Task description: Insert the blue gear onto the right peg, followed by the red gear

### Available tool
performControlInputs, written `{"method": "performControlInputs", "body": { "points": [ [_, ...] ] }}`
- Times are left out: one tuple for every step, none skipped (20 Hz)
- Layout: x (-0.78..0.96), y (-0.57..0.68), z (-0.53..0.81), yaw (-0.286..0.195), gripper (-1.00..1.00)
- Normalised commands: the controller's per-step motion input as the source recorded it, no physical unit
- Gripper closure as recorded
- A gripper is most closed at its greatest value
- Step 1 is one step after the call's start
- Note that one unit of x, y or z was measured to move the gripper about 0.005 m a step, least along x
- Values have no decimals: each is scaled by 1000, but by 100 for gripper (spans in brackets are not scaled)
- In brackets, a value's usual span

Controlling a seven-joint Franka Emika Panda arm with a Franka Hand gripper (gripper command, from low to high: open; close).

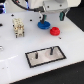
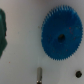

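Note:
The blue gear lies flat on the white table, and in the wrist view it fills much of the picture with its toothed rim and dark hub hole. The red gear lies on the table beside it, toward the exterior view's right. The grey plate with a black border sits nearer the front and carries two dark pins. The right peg is bare. My gripper hangs just above the blue gear and holds nothing. A thin grey fingertip shows in the wrist view.
A beige block-like fixture stands at the exterior view's left. A small dark spot sits in front of the red gear. A dark green shape lies at the wrist view's edge. The plate's twin pin stands beside the right peg.

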Motion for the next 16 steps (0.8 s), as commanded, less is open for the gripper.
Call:
{"method": "performControlInputs", "body": {
  "points": [
    [-437,-163,0,0,-100],
    [-466,-166,0,0,-100],
    [-471,-169,0,0,-100],
    [-440,-169,-3,0,-100],
    [-423,-189,-26,0,-100],
    [-331,-169,-14,0,-100],
    [-226,-123,-11,0,-100],
    [-3,-3,0,0,-100],
    [-297,-150,-469,0,-100],
    [-245,-145,-461,0,-100],
    [-215,-106,-459,0,-100],
    [-186,-28,-488,0,-100],
    [-193,-21,-501,0,-100],
    [-171,-12,-505,0,-100],
    [-182,-16,-507,0,-100],
    [-185,-14,-487,0,-100]
  ]
}}
